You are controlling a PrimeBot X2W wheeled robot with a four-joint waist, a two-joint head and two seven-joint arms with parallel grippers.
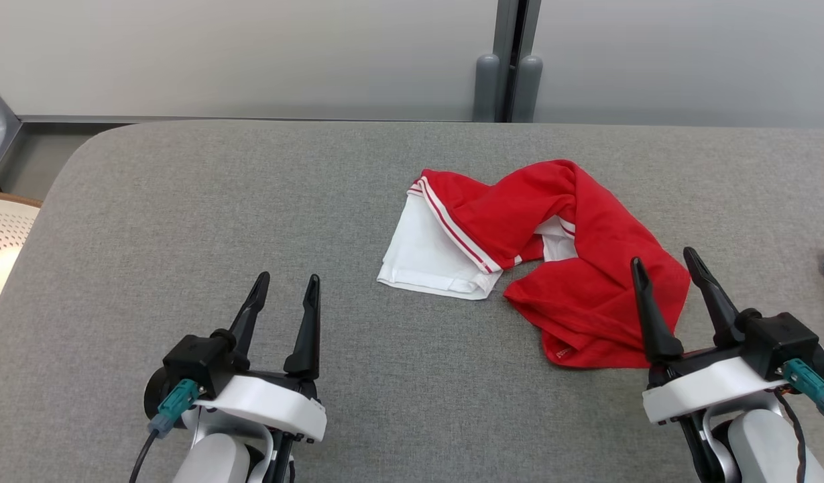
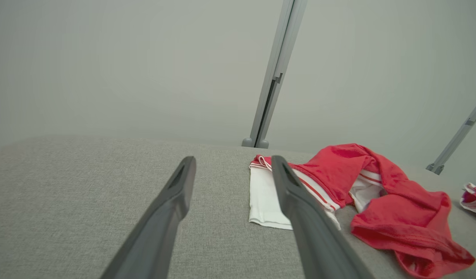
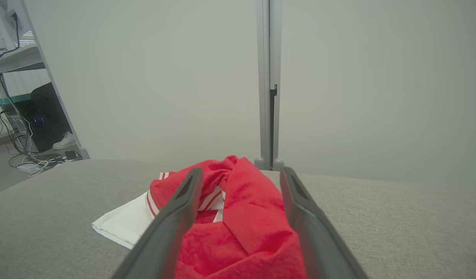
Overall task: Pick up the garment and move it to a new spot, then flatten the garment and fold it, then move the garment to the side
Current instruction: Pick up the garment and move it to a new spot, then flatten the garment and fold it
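Down front over the gray table point(image 1: 251, 201), left gripper point(image 1: 288, 277) and right gripper point(image 1: 663, 257) both sit spread wide, holding nothing; the red-and-white garment point(image 1: 586, 221) lies crumpled by the right gripper.

A grey, cloth-covered counter point(image 1: 251, 201) stands before a plain pale wall point(image 1: 251, 54) of two panels, with a grey post point(image 1: 512, 60) between them. Past the left panel, cables point(image 3: 32, 161) lie on the floor beside a dark computer case point(image 3: 48, 116).
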